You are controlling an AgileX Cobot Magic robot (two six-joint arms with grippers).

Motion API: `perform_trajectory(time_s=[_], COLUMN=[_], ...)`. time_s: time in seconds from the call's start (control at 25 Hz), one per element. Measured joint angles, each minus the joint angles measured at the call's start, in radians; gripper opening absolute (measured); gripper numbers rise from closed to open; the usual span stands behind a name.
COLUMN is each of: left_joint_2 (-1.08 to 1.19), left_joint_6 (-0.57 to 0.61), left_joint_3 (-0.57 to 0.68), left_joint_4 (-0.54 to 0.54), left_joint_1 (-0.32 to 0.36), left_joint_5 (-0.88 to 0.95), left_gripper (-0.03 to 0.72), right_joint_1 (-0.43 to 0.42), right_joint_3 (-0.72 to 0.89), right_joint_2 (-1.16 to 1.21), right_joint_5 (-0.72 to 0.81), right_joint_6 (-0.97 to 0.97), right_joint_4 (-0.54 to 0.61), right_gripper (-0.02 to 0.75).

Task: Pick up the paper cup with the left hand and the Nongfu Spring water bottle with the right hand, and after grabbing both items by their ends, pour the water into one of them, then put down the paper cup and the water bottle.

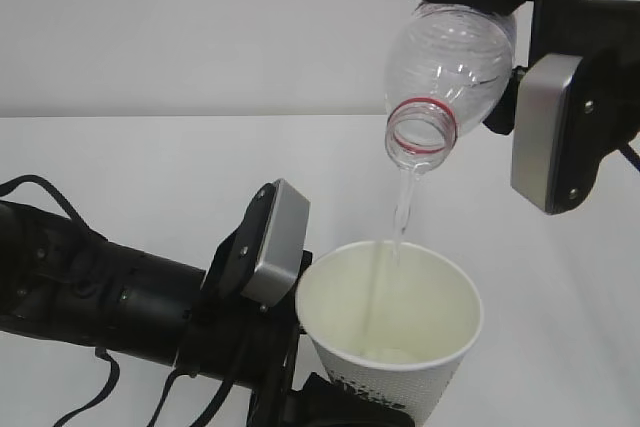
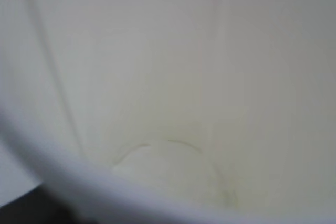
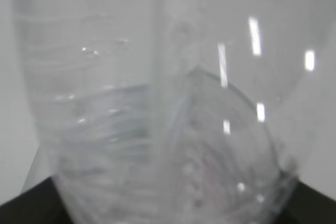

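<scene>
Water (image 1: pixel 404 209) is falling in a thin clear stream from the mouth of the Nongfu Spring water bottle (image 1: pixel 447 72), which I am holding tipped neck-down in my right hand (image 1: pixel 560 97), up at the right of the exterior view. I am gripping it toward its base end, so the red neck ring and open mouth are hanging free over the paper cup (image 1: pixel 392 332). My left hand (image 1: pixel 262 277) is reaching in low from the left and holding that cup upright by its lower part, rim open to the stream; I judge I am keeping it directly beneath the mouth so nothing lands on the white table (image 1: pixel 150 157). Only a little liquid is pooling at the bottom, so pouring is the step in hand, and setting both down is not yet done.

From my left wrist, the paper cup (image 2: pixel 168 77) is filling nearly the whole picture: cream inner wall, a shallow pool with a curved edge at the floor. My own fingers are not showing here, though the cup sitting this close suits a grasp on it.

From my right wrist, the Nongfu Spring water bottle (image 3: pixel 157 129) is pressing close against the lens, clear ribbed plastic with bright glints. The dark corners at the bottom edge are likely my jaws clasping it.
</scene>
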Motion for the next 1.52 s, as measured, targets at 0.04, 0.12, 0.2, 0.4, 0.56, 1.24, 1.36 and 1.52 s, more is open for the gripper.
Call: perform_trajectory(time_s=[0.04,0.12,0.2,0.4,0.56,1.24,1.36,1.52], left_joint_2=[0.0,0.0,0.0,0.0,0.0,0.0,0.0,0.0], left_joint_6=[0.0,0.0,0.0,0.0,0.0,0.0,0.0,0.0], left_joint_3=[0.0,0.0,0.0,0.0,0.0,0.0,0.0,0.0], left_joint_4=[0.0,0.0,0.0,0.0,0.0,0.0,0.0,0.0], left_joint_1=[0.0,0.0,0.0,0.0,0.0,0.0,0.0,0.0], left_joint_5=[0.0,0.0,-0.002,-0.002,-0.002,-0.002,-0.002,-0.002], left_gripper=[0.515,0.515,0.515,0.514,0.514,0.513,0.513,0.513], right_joint_1=[0.0,0.0,0.0,0.0,0.0,0.0,0.0,0.0], right_joint_3=[0.0,0.0,0.0,0.0,0.0,0.0,0.0,0.0], right_joint_2=[0.0,0.0,0.0,0.0,0.0,0.0,0.0,0.0], right_joint_5=[0.0,0.0,0.002,0.002,0.002,0.002,0.002,0.002], right_joint_6=[0.0,0.0,0.0,0.0,0.0,0.0,0.0,0.0], right_joint_4=[0.0,0.0,0.0,0.0,0.0,0.0,0.0,0.0], right_gripper=[0.485,0.485,0.485,0.485,0.485,0.485,0.485,0.485])
